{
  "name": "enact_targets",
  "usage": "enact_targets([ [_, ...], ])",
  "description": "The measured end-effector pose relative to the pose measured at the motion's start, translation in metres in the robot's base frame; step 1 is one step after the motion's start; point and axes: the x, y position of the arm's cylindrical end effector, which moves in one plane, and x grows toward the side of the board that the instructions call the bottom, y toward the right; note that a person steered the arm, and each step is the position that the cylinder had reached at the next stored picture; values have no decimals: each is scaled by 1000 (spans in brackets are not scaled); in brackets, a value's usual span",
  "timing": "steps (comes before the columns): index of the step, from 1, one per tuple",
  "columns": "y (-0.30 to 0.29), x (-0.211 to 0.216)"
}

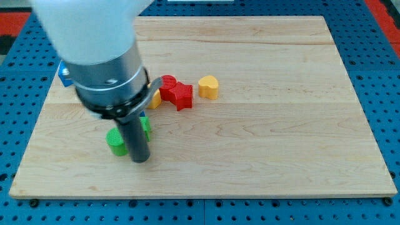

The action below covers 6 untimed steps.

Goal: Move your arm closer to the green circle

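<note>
My rod comes down from the big white and grey arm at the view's upper left, and my tip (140,160) rests on the wooden board (262,144). A green circle block (115,140) stands just to the left of the tip, touching or nearly touching the rod. A second green block (145,127) shows just behind the rod on its right, mostly hidden, shape unclear.
A red star block (180,95) and a red round block (167,82) sit together in the board's middle, with a yellow block (154,100) partly hidden at their left. A yellow heart block (209,87) lies to their right. A blue block (63,74) peeks out behind the arm.
</note>
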Motion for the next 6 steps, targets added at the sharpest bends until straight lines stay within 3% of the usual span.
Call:
enact_targets([
  [1, 15, 13],
  [3, -79, 31],
  [5, -17, 13],
  [6, -38, 35],
])
